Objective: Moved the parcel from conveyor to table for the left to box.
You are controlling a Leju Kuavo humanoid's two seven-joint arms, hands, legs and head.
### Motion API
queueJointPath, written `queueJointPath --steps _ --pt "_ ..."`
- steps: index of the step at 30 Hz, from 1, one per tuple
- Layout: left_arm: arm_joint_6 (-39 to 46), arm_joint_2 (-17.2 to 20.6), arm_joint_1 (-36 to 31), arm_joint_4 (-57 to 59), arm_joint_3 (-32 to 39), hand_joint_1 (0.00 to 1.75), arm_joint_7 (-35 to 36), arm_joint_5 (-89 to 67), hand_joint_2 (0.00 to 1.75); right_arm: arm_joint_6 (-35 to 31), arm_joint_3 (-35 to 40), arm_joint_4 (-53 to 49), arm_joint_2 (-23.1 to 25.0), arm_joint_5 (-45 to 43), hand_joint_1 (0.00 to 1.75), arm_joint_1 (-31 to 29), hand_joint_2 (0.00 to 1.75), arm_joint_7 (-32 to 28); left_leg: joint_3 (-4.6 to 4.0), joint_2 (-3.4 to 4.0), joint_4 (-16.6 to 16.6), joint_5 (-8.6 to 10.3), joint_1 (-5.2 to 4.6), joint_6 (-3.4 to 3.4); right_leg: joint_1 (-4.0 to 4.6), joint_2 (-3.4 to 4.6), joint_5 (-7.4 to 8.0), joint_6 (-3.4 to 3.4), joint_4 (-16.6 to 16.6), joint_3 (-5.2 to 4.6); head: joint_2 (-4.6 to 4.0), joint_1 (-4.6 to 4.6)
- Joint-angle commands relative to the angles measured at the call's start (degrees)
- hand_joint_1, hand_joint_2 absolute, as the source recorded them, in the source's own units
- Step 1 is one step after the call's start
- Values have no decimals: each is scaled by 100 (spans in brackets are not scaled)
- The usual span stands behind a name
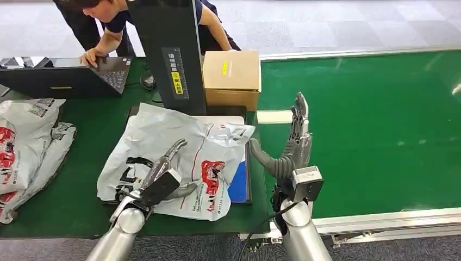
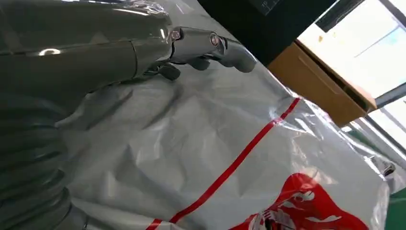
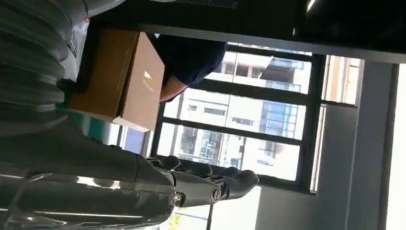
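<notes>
- Centre-left of the head view: parcel (image 1: 190, 155), a white plastic mailer bag with red print, lies crumpled on the green table (image 1: 81, 185), partly over a flat dark tray with a blue sheet (image 1: 237, 182).
- Left hand (image 1: 163, 168) rests on top of the parcel's lower left part, fingers stretched forward over the plastic; nothing is pinched or gripped that I can see.
- Left wrist view: fingers (image 2: 210, 45) lie extended just above or on the wrinkled bag surface, cannot tell if they press it; red stripe and red logo of the parcel (image 2: 230, 158) sit beyond the hand.
- Right hand (image 1: 298, 136) is raised upright at centre frame, fingers straight and apart, holding nothing, just right of the parcel's edge and not touching it, over the edge of the green conveyor (image 1: 380, 130).
- Right wrist view: fingers (image 3: 230, 184) spread loosely in the air, windows behind.
- Cardboard box (image 1: 231, 79) stands at upper centre, behind the parcel, beside a dark upright stand (image 1: 174, 54).
- More white mailer bags (image 1: 27, 141) pile at the left edge.
- Person (image 1: 108, 22) leans over a laptop (image 1: 81, 76) at upper left.
</notes>
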Motion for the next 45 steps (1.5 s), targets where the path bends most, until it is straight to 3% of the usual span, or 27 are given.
queueJointPath --steps 1,5,6,7,8,45 --pt "90 131 -288 714 -278 0 118 -186 175 -72 116 274 -162 -58 0 -95 175 15 14 -1 -8 1 -1 2 1 -6 -1 -8 -6 14 0 0" --pt "150 130 -263 669 -264 0 125 -253 175 -81 123 260 -163 -59 0 -98 175 14 19 -1 -11 1 -1 2 2 -8 -1 -12 -8 19 0 0" --pt "208 120 -242 606 -229 19 82 -253 175 -85 121 247 -160 -59 0 -90 175 13 27 -3 -15 1 0 3 4 -12 -2 -16 -12 28 0 0" --pt "208 120 -242 606 -229 19 82 -253 175 -85 121 247 -160 -59 0 -90 175 13 22 0 -12 1 0 3 3 -9 -1 -14 -9 21 0 0" --pt "225 119 -218 516 -192 175 41 -231 175 -84 116 227 -163 -59 0 -77 175 13 14 1 -7 0 1 2 3 -5 -1 -10 -6 14 0 0" --pt "1541 -143 492 -1540 973 175 -900 866 175 -193 58 196 -155 35 0 104 175 -81 8 3 -3 -2 3 2 5 -3 -1 -9 -4 9 0 0"
